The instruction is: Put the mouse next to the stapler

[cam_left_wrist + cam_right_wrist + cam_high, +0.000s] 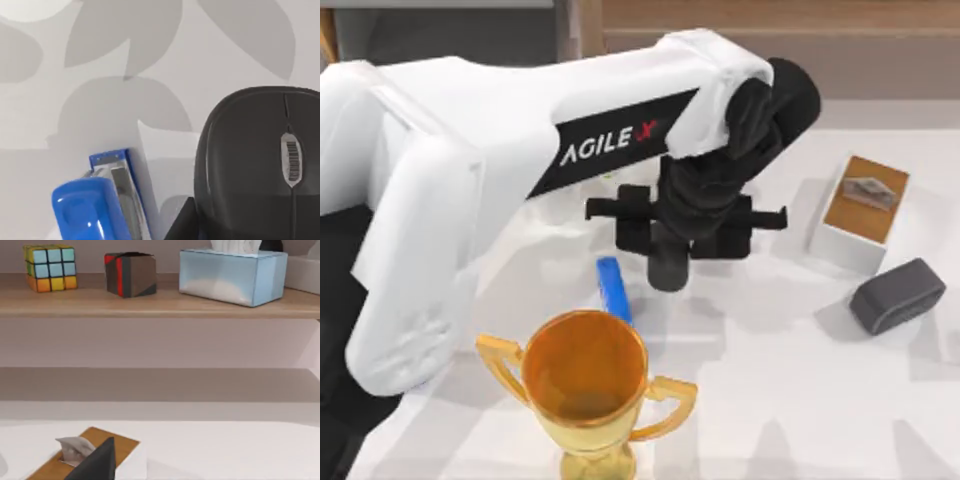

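Gold trophy (585, 385), grey block (898, 295), brown-topped tissue box (860, 212).

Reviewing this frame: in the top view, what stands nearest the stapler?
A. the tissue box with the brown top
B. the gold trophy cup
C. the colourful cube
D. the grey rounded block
B: in the top view the stapler lies just behind the rim of the trophy cup, while the grey block and the tissue box sit far off at the right.
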Controlling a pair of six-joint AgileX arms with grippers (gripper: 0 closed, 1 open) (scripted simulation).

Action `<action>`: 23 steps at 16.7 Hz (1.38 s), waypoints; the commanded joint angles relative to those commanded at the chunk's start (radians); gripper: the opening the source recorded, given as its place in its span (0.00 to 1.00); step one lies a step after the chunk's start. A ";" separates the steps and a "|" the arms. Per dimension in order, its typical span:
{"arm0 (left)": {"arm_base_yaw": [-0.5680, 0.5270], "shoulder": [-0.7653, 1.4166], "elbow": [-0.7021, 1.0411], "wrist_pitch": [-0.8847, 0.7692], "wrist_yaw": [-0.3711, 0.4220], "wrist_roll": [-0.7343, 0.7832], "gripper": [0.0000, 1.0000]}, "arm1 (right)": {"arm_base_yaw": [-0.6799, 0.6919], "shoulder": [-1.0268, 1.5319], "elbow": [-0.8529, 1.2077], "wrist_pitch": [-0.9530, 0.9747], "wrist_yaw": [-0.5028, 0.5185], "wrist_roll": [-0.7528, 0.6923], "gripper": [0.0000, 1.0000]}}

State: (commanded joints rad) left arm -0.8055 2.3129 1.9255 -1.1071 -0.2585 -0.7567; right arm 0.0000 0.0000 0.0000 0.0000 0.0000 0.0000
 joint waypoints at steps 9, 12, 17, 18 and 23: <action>-0.061 0.036 0.005 0.022 0.186 -0.098 0.00 | 0.000 0.000 0.000 0.000 0.000 0.000 1.00; -0.061 0.037 0.005 0.022 0.187 -0.098 0.00 | 0.000 0.000 0.000 0.000 0.000 0.000 1.00; -0.061 0.037 0.005 0.022 0.187 -0.098 0.30 | 0.000 0.000 0.000 0.000 0.000 0.000 1.00; -0.061 0.037 0.005 0.022 0.187 -0.098 0.38 | 0.000 0.000 0.000 0.000 0.000 0.000 1.00; -0.061 0.037 0.005 0.022 0.187 -0.098 0.75 | 0.000 0.000 0.000 0.000 0.000 0.000 1.00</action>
State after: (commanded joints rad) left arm -0.8662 2.3494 1.9303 -1.0853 -0.0718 -0.8551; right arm 0.0000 0.0000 0.0000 0.0000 0.0000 0.0000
